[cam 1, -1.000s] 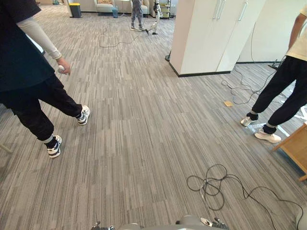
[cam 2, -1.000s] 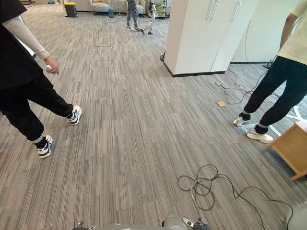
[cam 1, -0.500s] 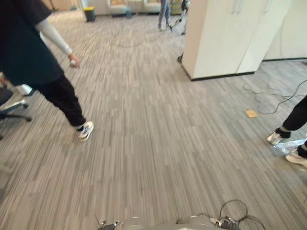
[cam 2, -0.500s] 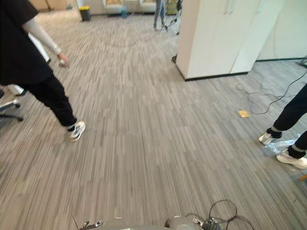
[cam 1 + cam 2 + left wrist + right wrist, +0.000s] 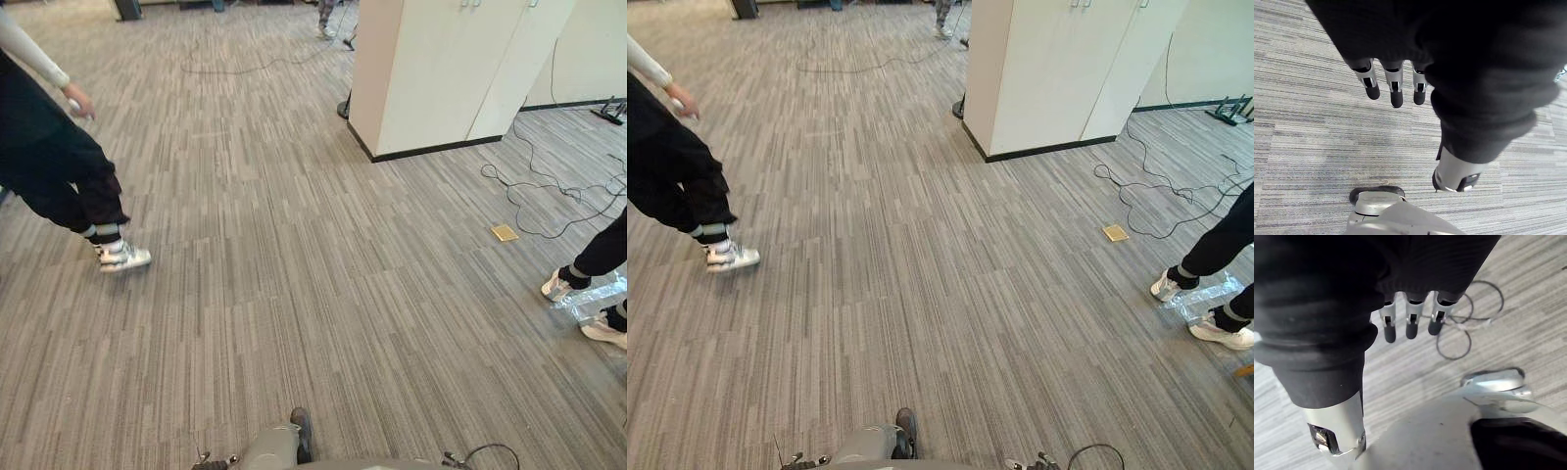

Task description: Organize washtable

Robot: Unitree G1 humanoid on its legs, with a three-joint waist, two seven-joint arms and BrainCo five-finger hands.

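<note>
View swung since a second ago, person in dark (image 5: 54,171) stepping well left of the white cabinet (image 5: 431,69); left hand (image 5: 1395,87) and right hand (image 5: 1411,324) hanging empty, fingers loosely straight, probably for walking; washtable's place untellable.

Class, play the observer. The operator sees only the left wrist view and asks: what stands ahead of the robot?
Observer: A white cabinet, ahead to the right.
Operator: Any people nearby?
Observer: One person at the left, a second person at the right.
Operator: And the right hand?
Observer: The right hand is open, holding nothing.
</note>
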